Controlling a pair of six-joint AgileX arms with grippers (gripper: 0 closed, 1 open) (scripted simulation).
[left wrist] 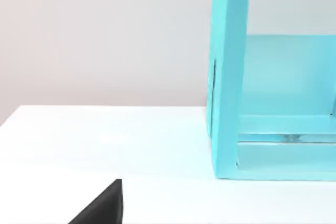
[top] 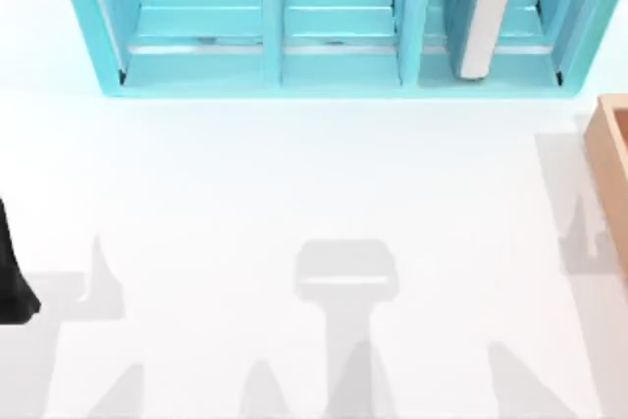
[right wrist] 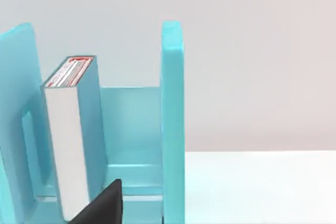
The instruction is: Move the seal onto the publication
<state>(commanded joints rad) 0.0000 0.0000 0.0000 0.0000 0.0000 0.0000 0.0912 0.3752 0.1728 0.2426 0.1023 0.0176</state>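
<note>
The publication (top: 486, 12) stands upright in the right-hand compartment of the light-blue shelf unit (top: 334, 66) at the back of the table, its white page edges facing forward. The right wrist view shows the publication (right wrist: 71, 129) with its teal cover and a red-and-white label on its top end. The seal is out of view. A black part of my left arm (top: 12, 282) reaches in at the table's left edge. A black corner of my left gripper (left wrist: 102, 205) sits low in the left wrist view, facing the shelf's left end. A black corner of my right gripper (right wrist: 102, 205) points at the book's compartment.
A wooden box (top: 613, 174) juts in at the table's right edge. The shelf unit's left and middle compartments hold nothing. The white tabletop (top: 314, 183) stretches in front of the shelf, crossed by grey shadows.
</note>
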